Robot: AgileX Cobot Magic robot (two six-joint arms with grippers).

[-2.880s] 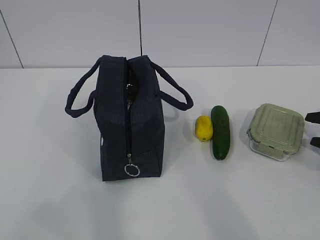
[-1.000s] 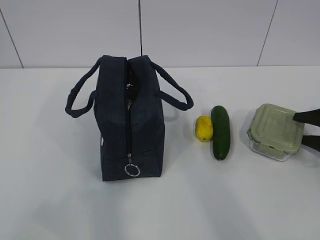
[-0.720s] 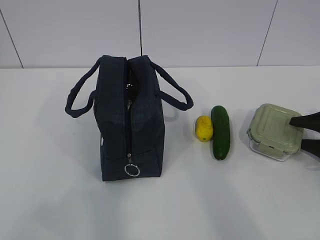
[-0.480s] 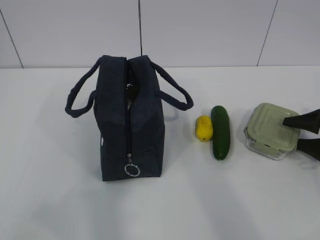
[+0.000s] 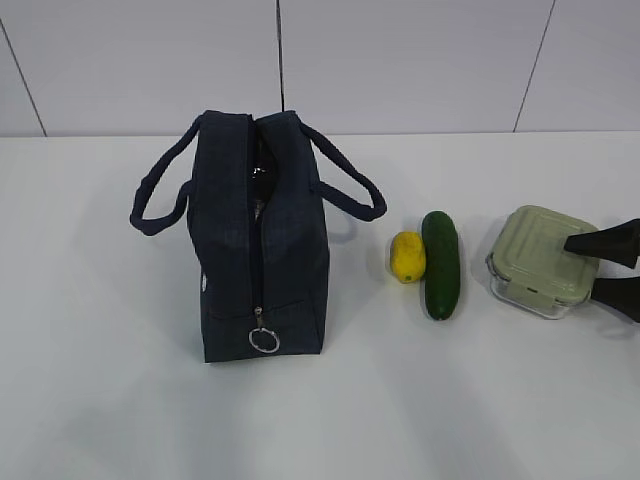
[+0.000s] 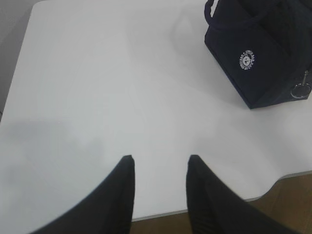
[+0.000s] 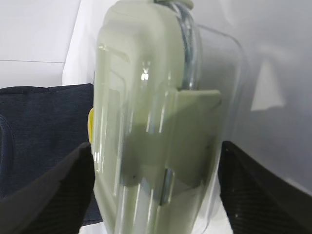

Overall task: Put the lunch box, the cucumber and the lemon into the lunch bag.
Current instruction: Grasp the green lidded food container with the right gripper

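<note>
- Straddling the lunch box [image 5: 541,259] at the tabletop's [image 5: 480,400] right edge, the right pincer [image 5: 590,266] stands spread, one finger over the lid, one beside the glass.
- Hovering over bare tabletop, the left pincer [image 6: 158,162] is partly spread, pinching nothing.
- Lemon [image 5: 407,256] touches cucumber [image 5: 440,264], right of the lunch bag [image 5: 258,240].
</note>
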